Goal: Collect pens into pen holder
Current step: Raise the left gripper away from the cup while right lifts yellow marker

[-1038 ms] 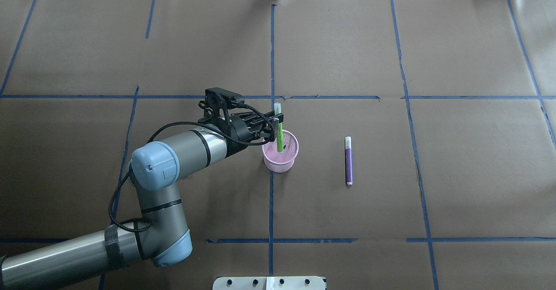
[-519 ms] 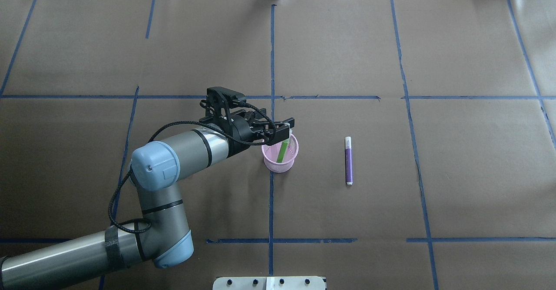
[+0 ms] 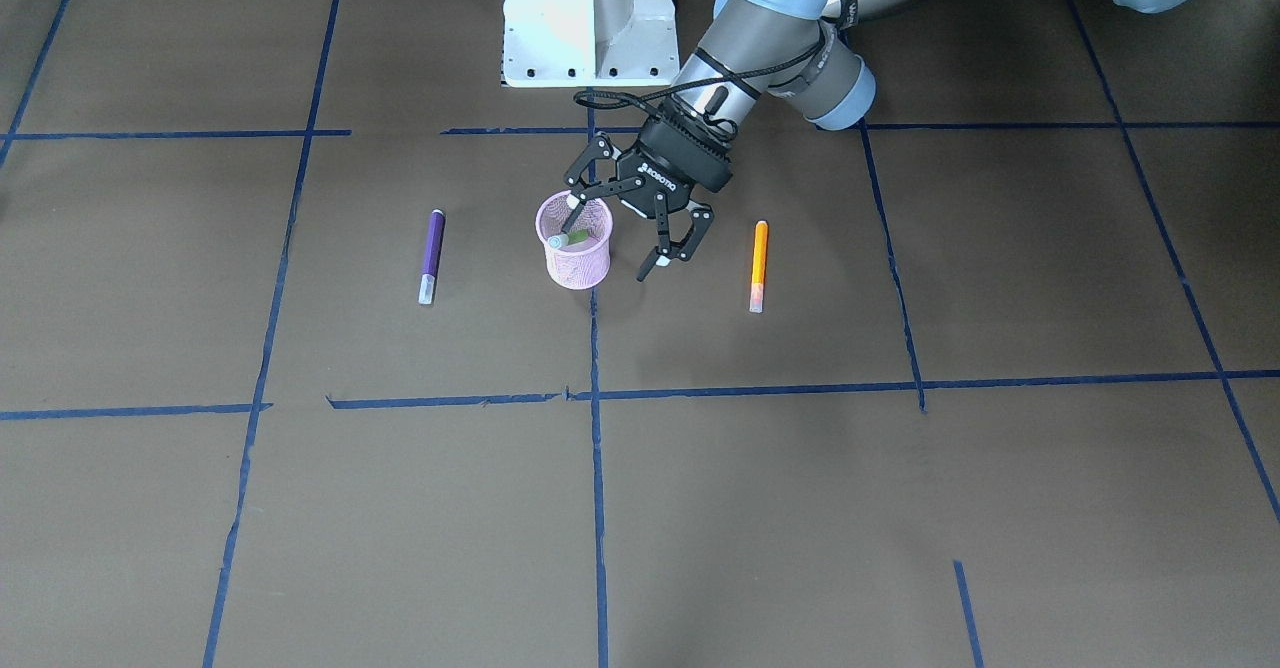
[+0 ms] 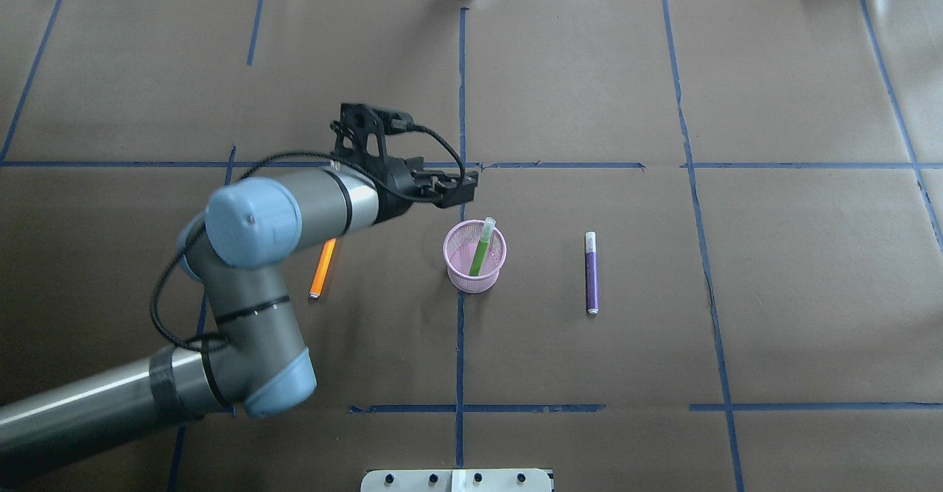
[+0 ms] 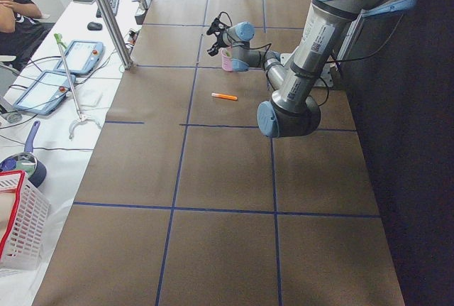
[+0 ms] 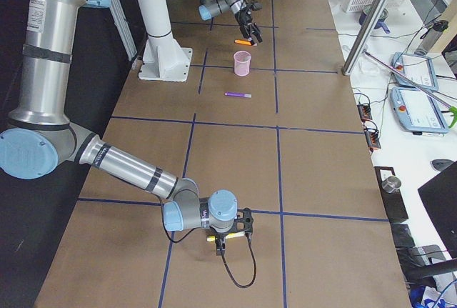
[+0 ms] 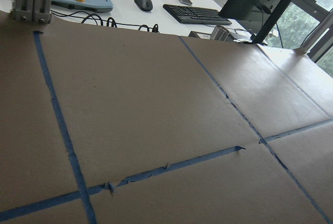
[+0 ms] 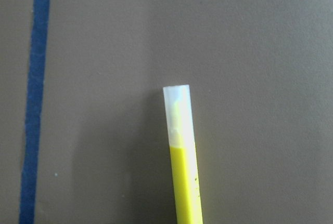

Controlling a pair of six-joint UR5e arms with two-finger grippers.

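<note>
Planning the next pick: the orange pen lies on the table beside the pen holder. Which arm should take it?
Left, probably. The left gripper is open and empty, right by the pen holder and close to the orange pen. The right gripper is far down the table, over a yellow pen.

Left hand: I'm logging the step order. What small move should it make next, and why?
Probably swing the open left hand toward the orange pen. The green pen already leans inside the pen holder, released, and the orange pen lies flat on this arm's side, nearer than the purple pen.
</note>
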